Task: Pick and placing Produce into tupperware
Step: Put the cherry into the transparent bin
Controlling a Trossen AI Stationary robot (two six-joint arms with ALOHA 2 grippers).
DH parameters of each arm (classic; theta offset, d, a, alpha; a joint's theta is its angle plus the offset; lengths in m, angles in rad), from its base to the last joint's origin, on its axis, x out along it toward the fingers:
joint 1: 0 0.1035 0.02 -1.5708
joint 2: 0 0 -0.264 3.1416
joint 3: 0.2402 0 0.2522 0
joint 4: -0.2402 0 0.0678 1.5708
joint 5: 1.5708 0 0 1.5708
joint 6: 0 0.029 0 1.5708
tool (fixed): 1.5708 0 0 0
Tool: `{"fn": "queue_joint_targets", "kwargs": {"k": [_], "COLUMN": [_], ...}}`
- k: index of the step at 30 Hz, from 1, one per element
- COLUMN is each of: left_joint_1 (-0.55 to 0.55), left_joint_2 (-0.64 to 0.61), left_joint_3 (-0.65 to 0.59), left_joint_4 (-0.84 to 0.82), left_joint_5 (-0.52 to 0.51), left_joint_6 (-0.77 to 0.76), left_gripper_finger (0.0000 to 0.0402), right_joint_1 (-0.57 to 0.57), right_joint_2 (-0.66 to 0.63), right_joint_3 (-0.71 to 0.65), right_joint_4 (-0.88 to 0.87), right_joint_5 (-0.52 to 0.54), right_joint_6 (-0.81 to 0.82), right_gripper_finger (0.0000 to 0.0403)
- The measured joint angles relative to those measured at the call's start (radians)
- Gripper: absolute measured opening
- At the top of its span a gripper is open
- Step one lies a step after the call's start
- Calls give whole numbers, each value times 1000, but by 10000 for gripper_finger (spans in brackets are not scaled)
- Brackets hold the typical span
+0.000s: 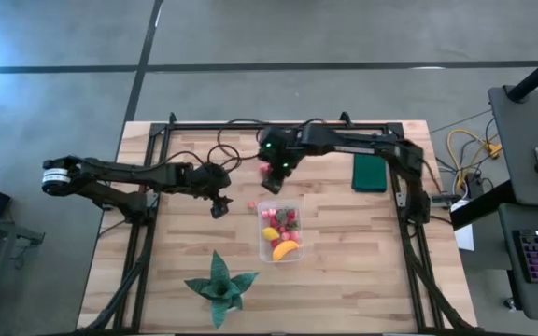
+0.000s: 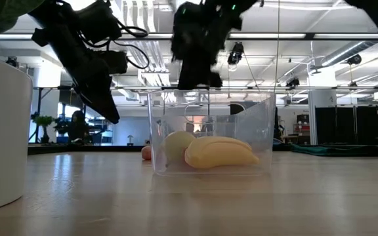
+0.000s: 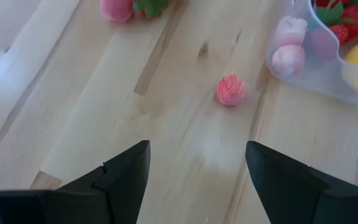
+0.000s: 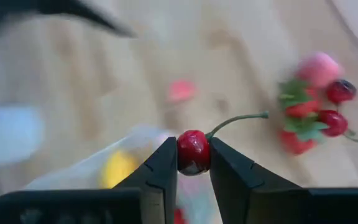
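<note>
Red and glossy, a small cherry [image 4: 193,152] sits pinched between my right gripper [image 4: 193,163] fingers, its green stem sticking out sideways, above the clear tupperware [image 1: 281,234] that holds a banana [image 2: 220,152], a lemon [image 2: 176,145] and strawberries. My left gripper [image 3: 196,171] hangs spread wide, holding nothing, over the wooden table, to the left of a loose pink piece [image 3: 232,90].

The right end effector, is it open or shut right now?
Shut on a cherry. In the right wrist view the right end effector pinches the red cherry between both fingers, its green stem sticking out sideways.
</note>
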Motion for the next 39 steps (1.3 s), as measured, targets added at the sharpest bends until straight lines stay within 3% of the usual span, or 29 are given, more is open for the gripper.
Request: {"fn": "queue_joint_targets", "kwargs": {"k": [5,11,19,23,29,34,39], "left_joint_1": [0,0,0,-1,-1,-1,-1], "left_joint_2": [0,0,0,0,0,0,0], "left_joint_3": [4,5,5,2,3,2,5], "left_joint_4": [2,7,4,2,-6,-5,7], "left_joint_5": [0,0,1,1,2,5,6], "left_joint_6": [0,-37,-50,-61,-129,-130,-128], "left_gripper_finger": [251,251,251,251,251,251,251], "right_joint_1": [34,138,236,253,256,178,17], "right_joint_2": [-107,-161,-40,17,-11,-88,-80], "right_joint_3": [-3,-10,-15,-15,-16,-15,-15], "right_joint_4": [-108,-242,-158,-192,-205,-212,-181], "right_joint_5": [-164,-175,-25,12,177,313,325], "right_joint_6": [-79,-133,-149,-152,-142,-52,-41], "right_gripper_finger": [75,75,92,139,219,255,258]}}
